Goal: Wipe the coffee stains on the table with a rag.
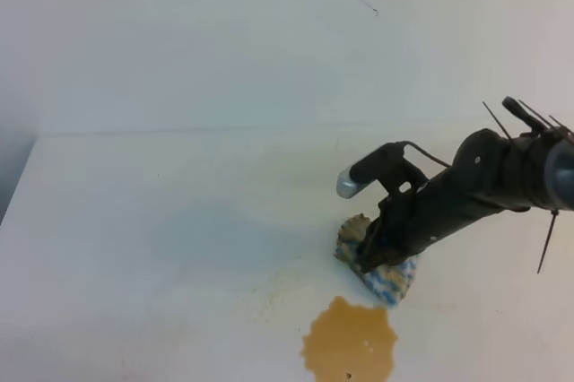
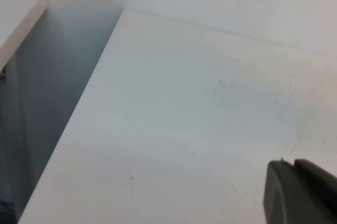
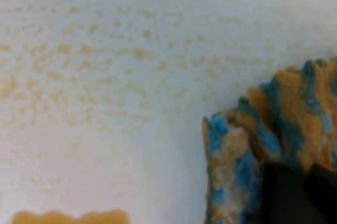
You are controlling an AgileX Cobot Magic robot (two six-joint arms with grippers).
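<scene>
Only faint coffee stains are left, I'd say. From the high view, a scalloped tan mat sits near the front of the table [image 1: 161,212], and the right tool [image 1: 369,261] is planted on the bunched rag [image 1: 384,276] just behind it. Left wrist cam only catches bare table and a dark corner of the left tool [image 2: 300,192], so can't tell its state. Right wrist cam adds faint tan speckles the high view barely shows, and the tool looks pinched onto the rag, though it's blurry.
</scene>
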